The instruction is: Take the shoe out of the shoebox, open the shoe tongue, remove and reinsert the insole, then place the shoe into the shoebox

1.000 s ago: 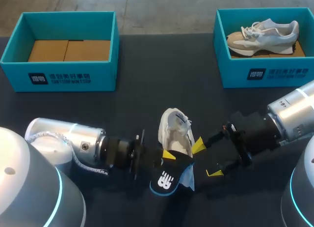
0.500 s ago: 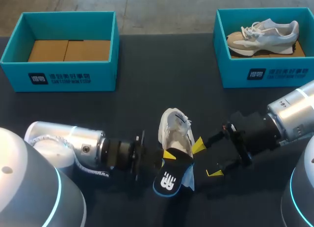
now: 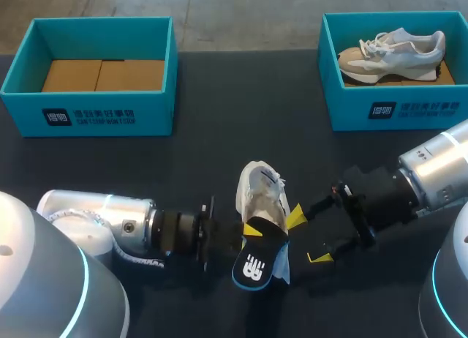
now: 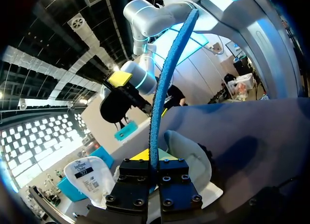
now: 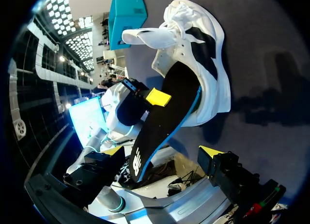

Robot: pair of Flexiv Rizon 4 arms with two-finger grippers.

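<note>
A white shoe (image 3: 257, 195) lies on the dark table, toe pointing away from me and tongue pulled up. My left gripper (image 3: 252, 230) is shut on a black insole with a blue edge (image 3: 256, 263), whose front end sits in the shoe's heel opening while the rest sticks out toward me. From the left wrist, the insole (image 4: 160, 103) shows edge-on, rising out of the gripper (image 4: 150, 178) above the shoe (image 4: 191, 156). My right gripper (image 3: 308, 237) stands open just right of the shoe. From the right wrist, the insole (image 5: 167, 112) and shoe (image 5: 206, 54) lie ahead of the open gripper (image 5: 162, 151).
An empty teal shoebox (image 3: 106, 115) with a cardboard floor stands at the back left. A second teal shoebox (image 3: 395, 107) at the back right holds a grey and beige shoe (image 3: 391, 54). Bare dark table lies between the boxes and the arms.
My left gripper has shifted slightly right with the insole, pushing it a little toward the shoe. The right arm and the shoe have not moved.
</note>
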